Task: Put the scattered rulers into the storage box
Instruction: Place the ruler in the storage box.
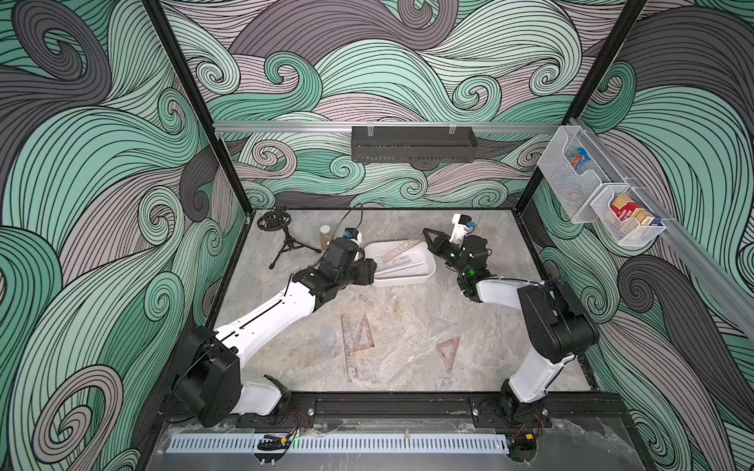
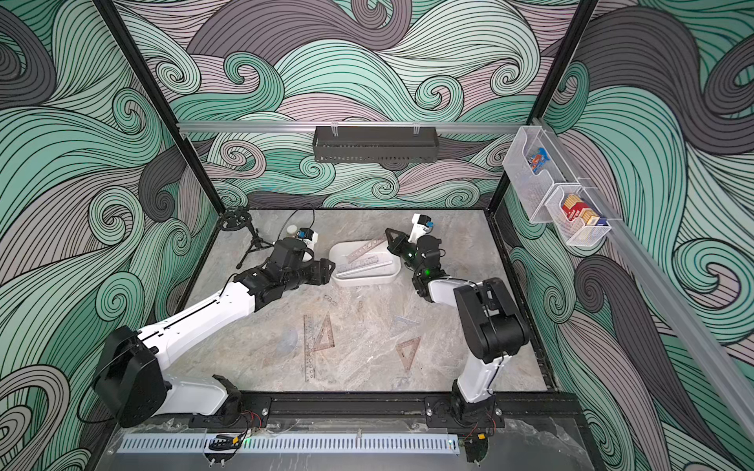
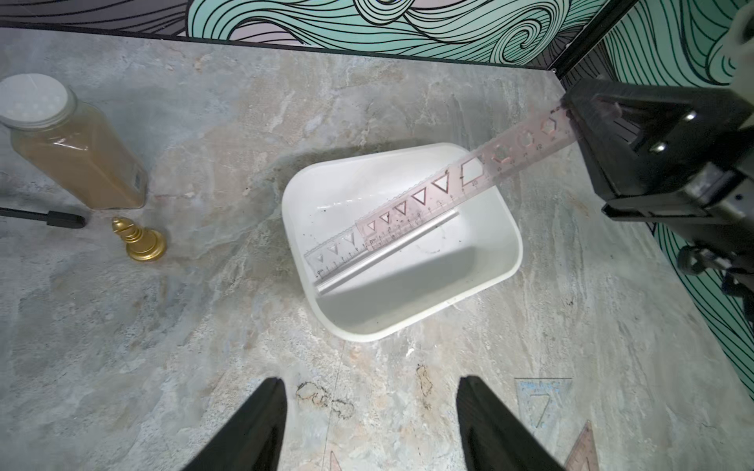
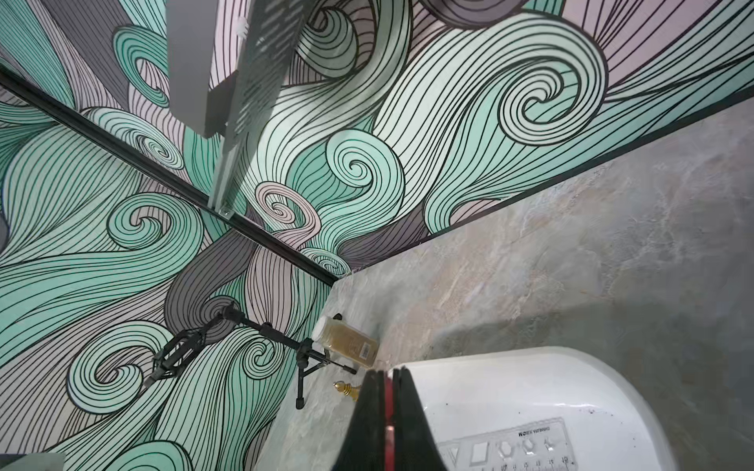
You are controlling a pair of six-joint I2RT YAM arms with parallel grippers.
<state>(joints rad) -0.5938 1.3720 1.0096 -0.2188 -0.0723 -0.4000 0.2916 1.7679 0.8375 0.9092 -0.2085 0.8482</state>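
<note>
Ruler (image 3: 453, 191), pinkish, see-through (triangle cut-outs), across white storage box (image 3: 412, 322)

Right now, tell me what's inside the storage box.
A pinkish stencil ruler slants out over the storage box rim, held by the right hand; a clear ruler and grey bar lie inside. What the bar covers is hidden.

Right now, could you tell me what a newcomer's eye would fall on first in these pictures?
The swirling teal wave walls all round. Next, toward the back, the right hand shut on a long pink ruler sloping into the white storage box. Nearer the front, set squares lie loose on the marble tabletop.
</note>
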